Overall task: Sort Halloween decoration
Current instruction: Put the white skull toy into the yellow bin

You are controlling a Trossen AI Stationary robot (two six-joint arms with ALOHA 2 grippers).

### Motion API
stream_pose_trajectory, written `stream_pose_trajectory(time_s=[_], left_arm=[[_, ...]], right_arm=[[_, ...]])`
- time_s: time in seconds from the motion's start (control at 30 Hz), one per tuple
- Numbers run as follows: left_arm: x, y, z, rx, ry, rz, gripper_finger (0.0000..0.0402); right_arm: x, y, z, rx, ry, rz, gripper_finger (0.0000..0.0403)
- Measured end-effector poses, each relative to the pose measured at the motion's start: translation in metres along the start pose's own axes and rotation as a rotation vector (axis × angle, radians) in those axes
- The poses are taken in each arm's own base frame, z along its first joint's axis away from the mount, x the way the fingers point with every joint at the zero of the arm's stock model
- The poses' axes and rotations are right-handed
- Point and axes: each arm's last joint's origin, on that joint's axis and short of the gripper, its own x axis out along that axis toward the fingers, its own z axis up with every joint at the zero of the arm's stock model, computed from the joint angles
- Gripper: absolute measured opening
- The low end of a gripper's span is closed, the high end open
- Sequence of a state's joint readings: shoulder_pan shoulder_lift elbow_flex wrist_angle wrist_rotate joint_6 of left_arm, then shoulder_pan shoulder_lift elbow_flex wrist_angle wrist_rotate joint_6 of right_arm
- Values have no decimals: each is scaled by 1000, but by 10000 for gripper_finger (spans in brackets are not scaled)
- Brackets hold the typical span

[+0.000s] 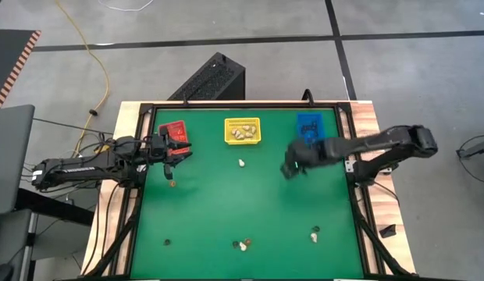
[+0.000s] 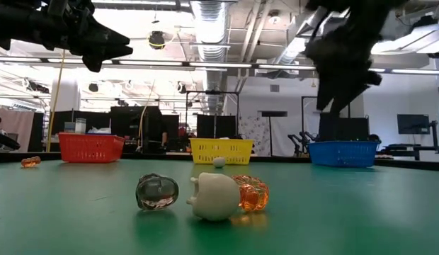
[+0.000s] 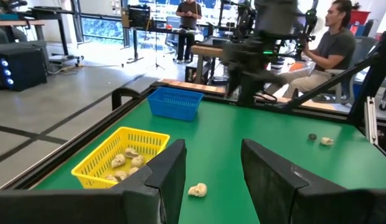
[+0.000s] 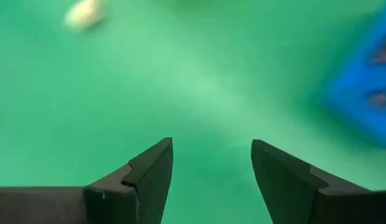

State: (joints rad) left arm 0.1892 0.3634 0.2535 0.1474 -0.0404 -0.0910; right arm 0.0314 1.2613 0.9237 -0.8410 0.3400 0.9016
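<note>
The green bench (image 1: 226,211) carries red (image 1: 175,131), yellow (image 1: 243,131) and blue (image 1: 308,125) bins along its far edge. The left gripper (image 1: 173,153) hovers beside the red bin, fingers spread and empty. The right gripper (image 1: 290,168) hangs near the blue bin, fingers apart, holding nothing. Trinkets (image 1: 242,245) lie scattered on the bench; cream ones fill the yellow bin.

Green table (image 1: 226,203) carries red bin (image 1: 174,130), yellow bin (image 1: 243,131), blue bin (image 1: 310,125) along far edge. Loose trinkets: one cream (image 1: 241,163) near yellow bin, one orange (image 1: 172,184) left, several near edge (image 1: 242,246).
</note>
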Motion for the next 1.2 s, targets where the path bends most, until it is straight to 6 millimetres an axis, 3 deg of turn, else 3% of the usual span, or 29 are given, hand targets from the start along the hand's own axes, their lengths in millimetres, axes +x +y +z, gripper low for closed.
stream_pose_trajectory(time_s=[0.13, 0.23, 0.4, 0.57, 0.73, 0.9, 1.2], left_arm=[[0, 0, 0, 0, 0, 0, 142], [0, 0, 0, 0, 0, 0, 142], [0, 0, 2, -22, -25, -3, 142], [0, 0, 4, -27, -44, -6, 142], [0, 0, 4, -27, -45, -6, 142], [0, 0, 4, -16, -46, -5, 142], [0, 0, 5, -6, -47, -4, 142]], right_arm=[[-22, 36, -46, -65, 119, 221, 248], [-39, 51, -80, 44, 257, 314, 248], [-60, 59, -129, 327, 419, 282, 248], [-58, 60, -167, 454, 463, 129, 248], [-43, 65, -183, 440, 461, 21, 248], [-29, 70, -192, 412, 564, -75, 248], [-21, 88, -194, 426, 629, 30, 248]])
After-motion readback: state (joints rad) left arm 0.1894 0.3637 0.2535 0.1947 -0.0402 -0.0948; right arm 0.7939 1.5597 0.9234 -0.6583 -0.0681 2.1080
